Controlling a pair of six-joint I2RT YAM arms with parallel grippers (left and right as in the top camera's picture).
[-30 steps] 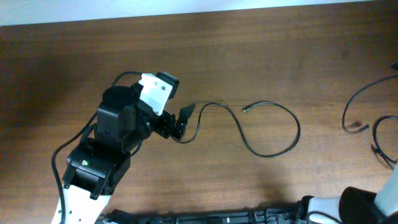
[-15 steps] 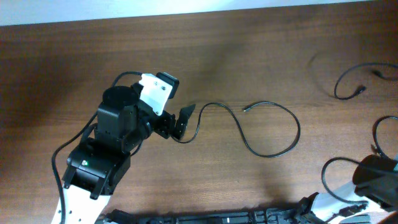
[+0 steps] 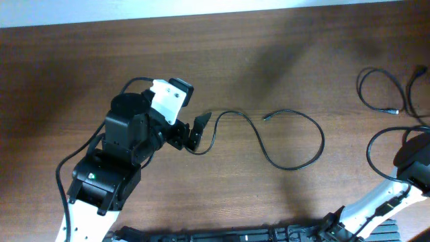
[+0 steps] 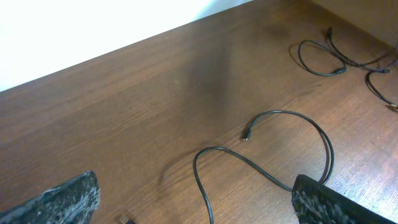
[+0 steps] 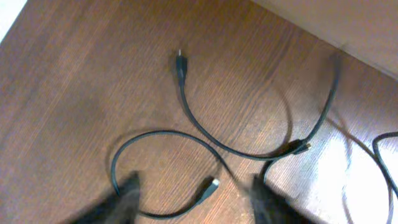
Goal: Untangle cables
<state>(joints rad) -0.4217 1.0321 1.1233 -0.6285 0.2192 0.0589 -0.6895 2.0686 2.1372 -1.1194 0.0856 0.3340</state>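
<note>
Jaws of the left gripper (image 3: 196, 132) stand spread beside the centre cable (image 3: 322, 139), those of the blurred right gripper (image 5: 196, 199) apparently likewise; best pinch one right-edge cable (image 5: 236, 153) near its plug (image 5: 180, 67) and draw it clear.

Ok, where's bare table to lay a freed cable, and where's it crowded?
Free: the far strip of table beyond the middle cable, and the near patch between that cable and the left arm. Crowded: the right end, where loose cables loop by the right arm.
</note>
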